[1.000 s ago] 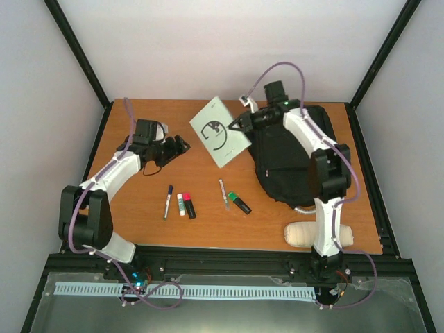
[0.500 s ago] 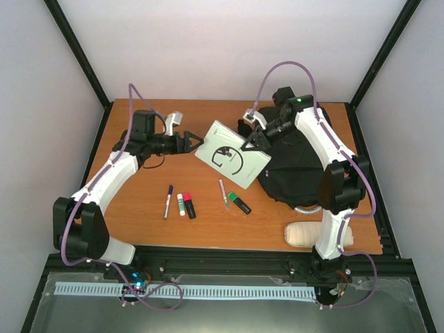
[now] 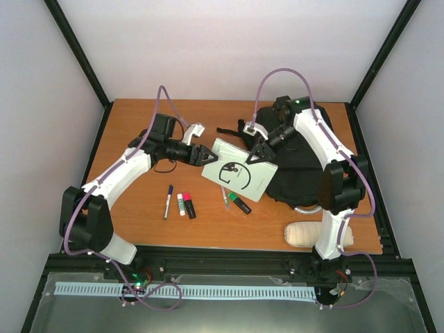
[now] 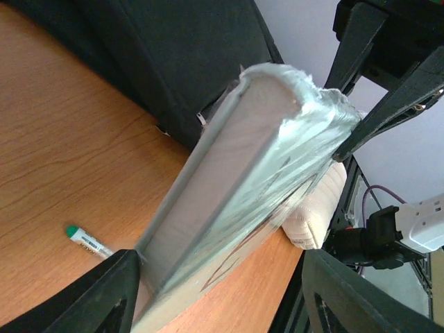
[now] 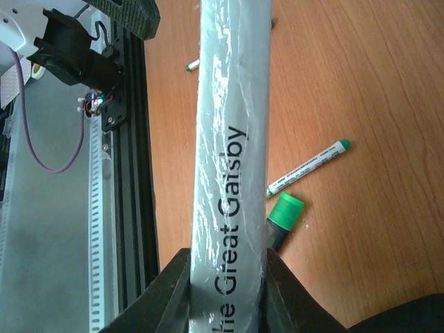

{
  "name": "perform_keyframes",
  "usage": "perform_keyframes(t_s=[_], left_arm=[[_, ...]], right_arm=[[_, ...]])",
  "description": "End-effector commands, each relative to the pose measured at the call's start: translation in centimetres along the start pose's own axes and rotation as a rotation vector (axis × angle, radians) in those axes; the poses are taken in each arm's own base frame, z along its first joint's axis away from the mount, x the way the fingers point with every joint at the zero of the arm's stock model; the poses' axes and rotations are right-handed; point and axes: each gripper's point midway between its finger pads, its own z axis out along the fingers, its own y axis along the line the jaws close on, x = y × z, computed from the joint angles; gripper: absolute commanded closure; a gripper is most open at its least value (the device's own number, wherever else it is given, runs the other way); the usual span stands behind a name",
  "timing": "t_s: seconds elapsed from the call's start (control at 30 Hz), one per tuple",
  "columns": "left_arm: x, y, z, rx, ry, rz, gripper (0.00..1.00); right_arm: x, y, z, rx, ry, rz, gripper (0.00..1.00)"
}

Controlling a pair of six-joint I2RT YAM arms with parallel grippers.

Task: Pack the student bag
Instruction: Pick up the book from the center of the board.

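Since a second ago the book (image 3: 239, 173) has swung toward mid-worktop (image 3: 132, 208). The left jaws, apart, now straddle its corner, and the right jaws are clamped on the opposite edge. The bag lies just behind the right jaws. One book, one bag, one pouch (image 3: 305, 234), five pens (image 3: 168, 201) nearer than the jaws. Bare worktop lies outside the left jaws.

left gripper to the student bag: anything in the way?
Yes, the book. The right gripper is clamped on its far edge and holds it in the air by the left side of the student bag. The left gripper sits at the book's opposite corner with its jaws open around it, so the bag lies behind the book.
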Motion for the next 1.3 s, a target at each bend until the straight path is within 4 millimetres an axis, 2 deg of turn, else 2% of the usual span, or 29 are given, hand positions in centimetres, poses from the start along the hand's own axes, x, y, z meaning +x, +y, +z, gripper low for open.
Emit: perform_keyframes(t_s=[0.0,0.13,0.37,0.47,0.6,0.8,0.93,1.07,1.27], left_arm=[[-1.3,-1.5,0.7,0.046,-0.011,0.094,0.33],[-1.8,-1.2,0.1,-0.013,-0.032,0.116,0.27],[-3.2,-3.7,-4.0,-0.127,-0.105,0.219,0.26],[-2.4,-4.3,-4.9,-0.144,-0.092,0.261,0.24],[-0.8,-6.0,-4.1,-0.015,-0.048,0.268,0.23],[0.5,-5.6,-2.5,-0.034,-0.009,0.303,0.22],[2.6,-6.6,-1.3,0.02,0.061,0.312,0.24],[4.3,-7.2,-0.7,0.04,0.102,0.318,0.32],[5.3,-7.3,-1.1,0.038,0.114,0.309,0.49]], right_arm=[[-3.3,5.4,0.2,-0.125,-0.122,-0.147,0.97],[-2.8,5.5,0.6,-0.117,-0.091,-0.146,0.97],[-1.7,4.8,1.2,-0.086,-0.033,-0.147,0.97],[-1.7,4.9,1.3,-0.079,-0.024,-0.165,0.97],[-1.8,5.4,1.7,-0.078,-0.004,-0.2,0.97],[-1.5,6.8,2.9,-0.072,0.057,-0.271,0.97],[-1.7,6.9,3.0,-0.067,0.064,-0.282,0.97],[-1.5,6.3,2.9,-0.04,0.089,-0.289,0.97],[-1.2,5.7,2.8,-0.005,0.119,-0.31,0.97]])
